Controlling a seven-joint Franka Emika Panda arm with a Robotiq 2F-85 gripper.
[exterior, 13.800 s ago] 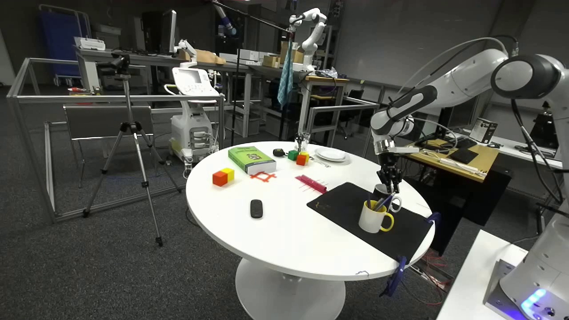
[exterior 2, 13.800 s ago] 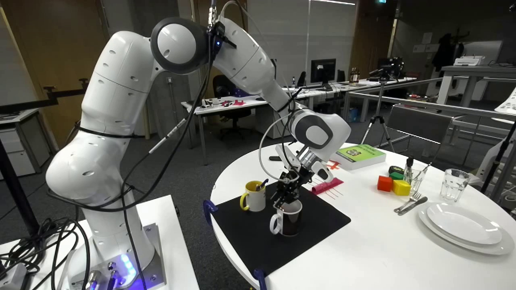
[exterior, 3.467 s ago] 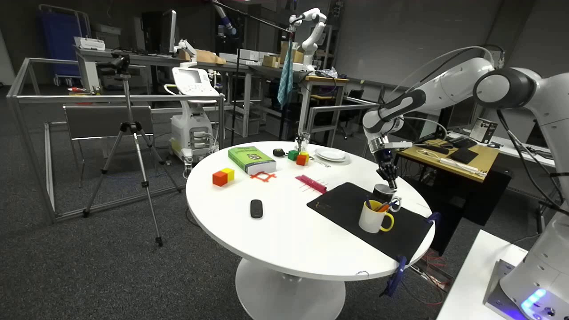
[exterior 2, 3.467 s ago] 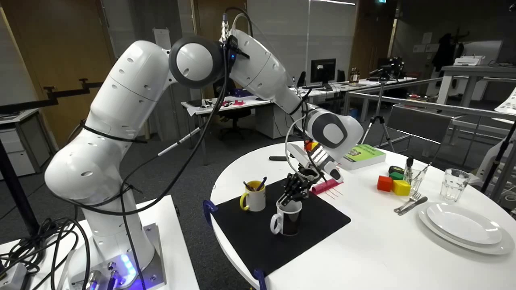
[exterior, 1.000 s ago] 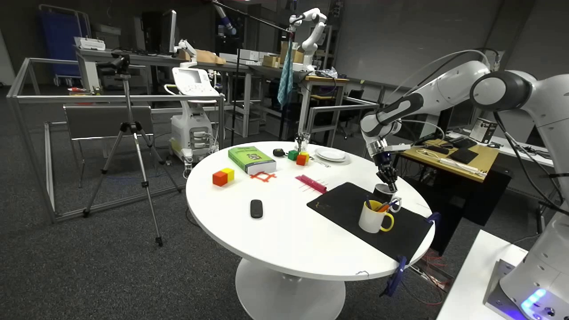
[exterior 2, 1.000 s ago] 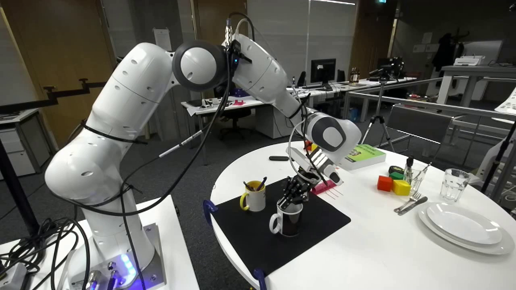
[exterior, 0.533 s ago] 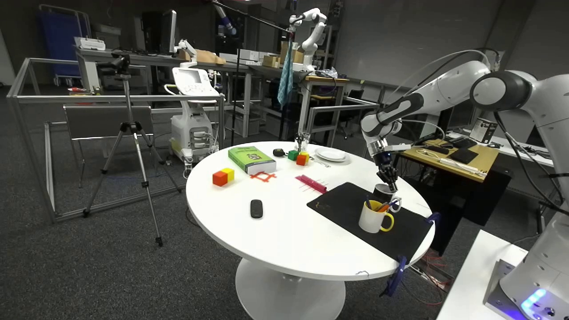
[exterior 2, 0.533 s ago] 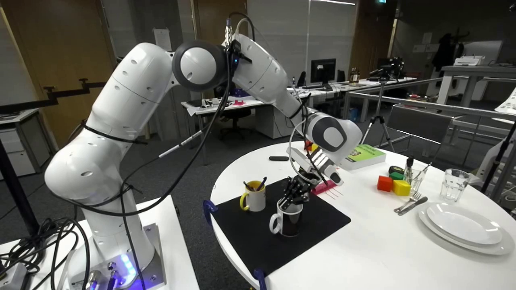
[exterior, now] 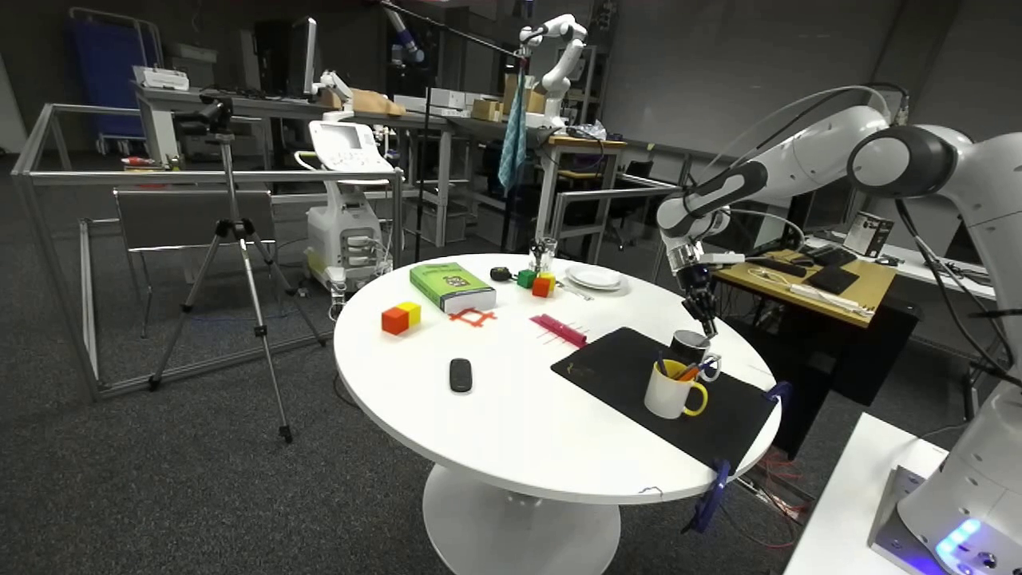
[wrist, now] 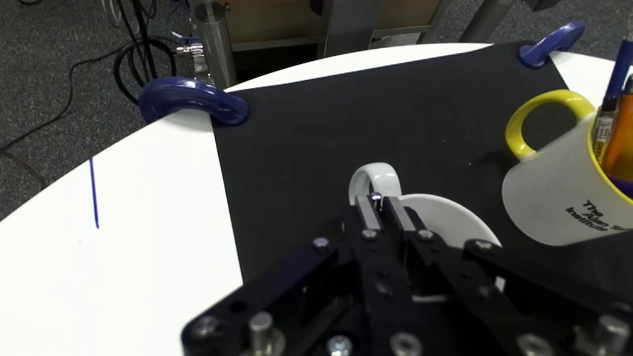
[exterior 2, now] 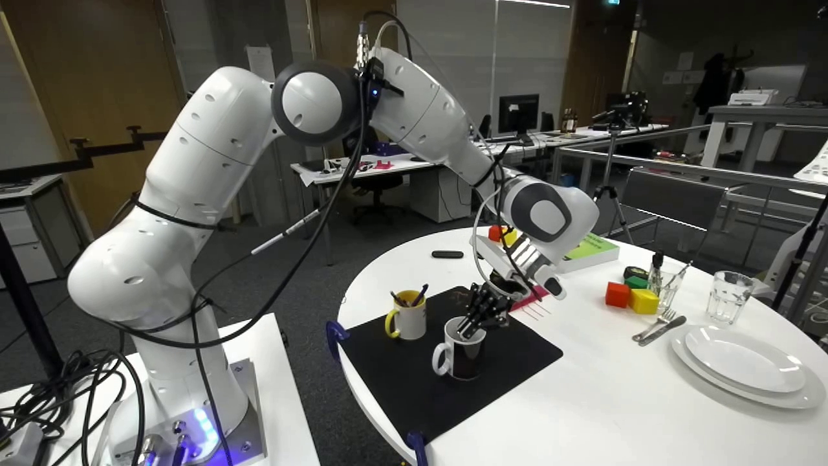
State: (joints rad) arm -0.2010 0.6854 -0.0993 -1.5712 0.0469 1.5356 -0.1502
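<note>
A dark mug (exterior 2: 469, 364) with a white inside and white handle (wrist: 384, 180) stands upright on the black mat (wrist: 296, 143). Over its mouth, tilted, is my gripper (exterior 2: 463, 332). In the wrist view the gripper (wrist: 378, 201) is shut on a thin shiny metal piece (wrist: 376, 197); only its rounded end shows, so I cannot tell what it is. Whether the tips reach below the rim is unclear. Beside that mug is a white mug with a yellow handle (wrist: 549, 198), holding several pens (wrist: 622, 131).
Blue clamps (wrist: 190, 99) pin the mat to the round white table (exterior: 511, 415). Elsewhere on it lie a green book (exterior: 451, 281), a pink strip (exterior: 563, 331), a black oblong thing (exterior: 461, 375), coloured cubes (exterior 2: 643, 301), a drinking glass (exterior 2: 729, 298), cutlery and stacked plates (exterior 2: 744, 357).
Over the last half second my gripper has shifted a little to the right in both exterior views and leans more. It was more upright about fourteen seconds ago. The mugs stay put.
</note>
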